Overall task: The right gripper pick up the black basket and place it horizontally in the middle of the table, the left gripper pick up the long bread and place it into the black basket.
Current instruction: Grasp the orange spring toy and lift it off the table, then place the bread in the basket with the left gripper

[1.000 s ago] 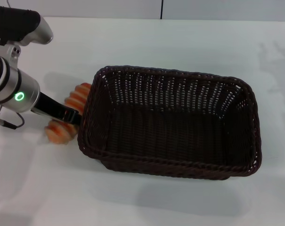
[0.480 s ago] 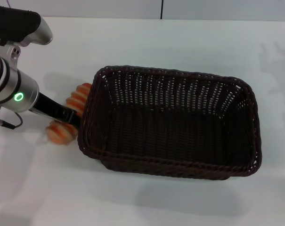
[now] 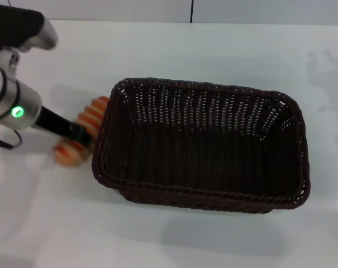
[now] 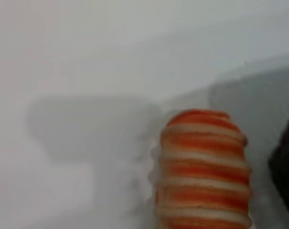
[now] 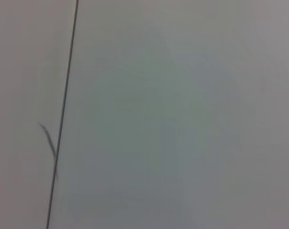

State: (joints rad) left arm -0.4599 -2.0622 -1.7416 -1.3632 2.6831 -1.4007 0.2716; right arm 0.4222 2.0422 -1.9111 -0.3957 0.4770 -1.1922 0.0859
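Observation:
The black basket [image 3: 213, 87] lies lengthwise across the middle of the white table [image 3: 213, 44], empty. The long bread [image 3: 94, 114], orange-and-cream striped, is just outside the basket's left end. My left gripper [image 3: 79, 134], on the arm with the green-lit ring, is closing across the loaf's middle, close over the table. In the left wrist view the long bread [image 4: 204, 167] fills the lower centre, with its shadow on the table and the dark basket wall [image 4: 285, 162] at the edge. The right gripper is out of view.
The right wrist view shows only a pale flat surface with a thin dark seam [image 5: 63, 119]. Bare tabletop lies in front of the basket [image 3: 157, 240], behind it and to its right. The table's far edge meets a grey wall [image 3: 241, 11].
My left arm has shifted slightly left, and the long bread has moved a little with it. The basket has not moved.

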